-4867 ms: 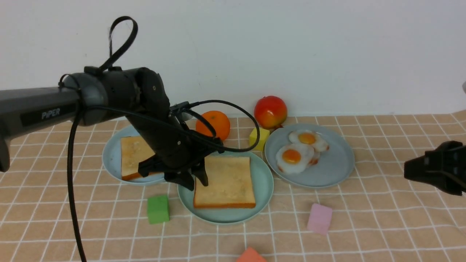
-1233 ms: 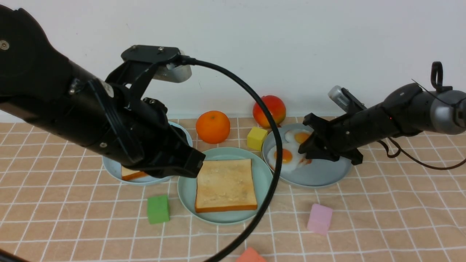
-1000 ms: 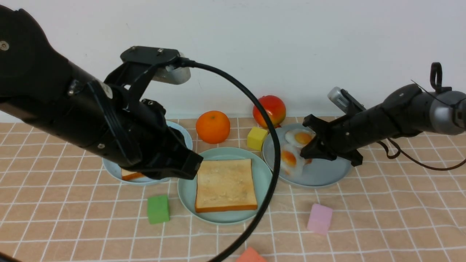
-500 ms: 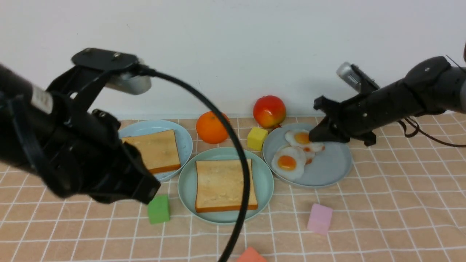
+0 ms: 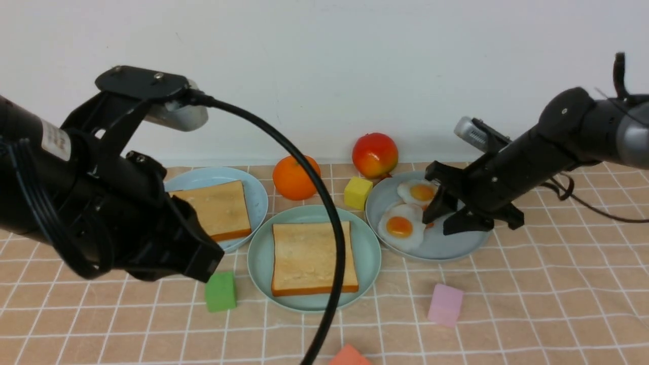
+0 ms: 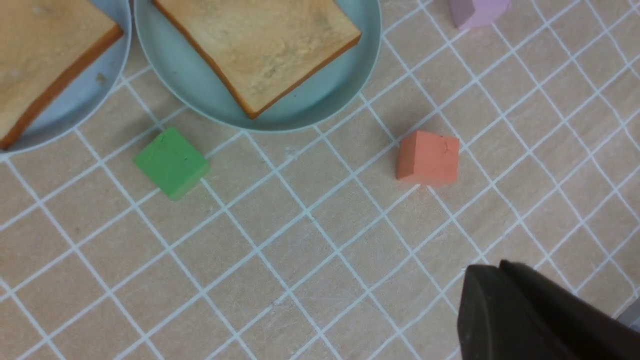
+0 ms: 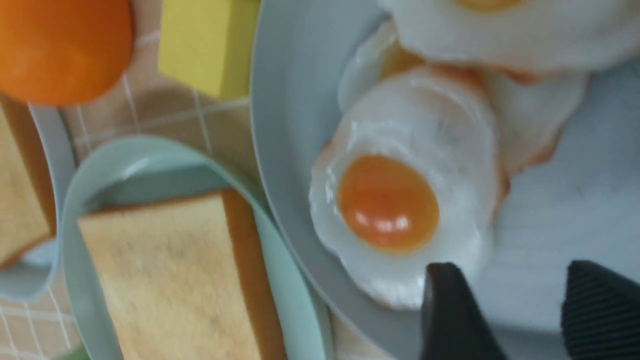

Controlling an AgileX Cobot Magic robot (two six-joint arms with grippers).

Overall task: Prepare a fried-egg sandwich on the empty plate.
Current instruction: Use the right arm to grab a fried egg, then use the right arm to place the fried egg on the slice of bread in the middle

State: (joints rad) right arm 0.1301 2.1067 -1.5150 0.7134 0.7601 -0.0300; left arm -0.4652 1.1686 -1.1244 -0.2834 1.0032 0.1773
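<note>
Positioning for the egg pick, we find the right gripper (image 5: pixel 440 222) at the centre right of the front view, low over the grey-blue plate (image 5: pixel 456 249), jaws apart and empty. The fried egg (image 5: pixel 403 226) we want lies on the left part of that plate, just beside the gripper; in the right wrist view one finger (image 7: pixel 450 315) shows at its white edge. A second egg (image 5: pixel 423 192) lies just above it in the frame, and the two whites overlap.

The mint-green plate (image 5: pixel 367 253) occupies the centre of the front view and carries one toast slice (image 5: pixel 312 258), bare on top. The second toast slice (image 5: pixel 215 209) rests on the pale blue plate (image 5: pixel 256 190) at the centre left. The left gripper (image 5: pixel 200 259) hangs above the surface at the lower left; its jaws are almost together.

We judge the egg to be thin, light, pliable and glossy, so it may slip or droop. We recommend pinching the flat white margin away from the overlap, clear of the domed yolk, and lifting slowly so the second egg is not dragged along.
</note>
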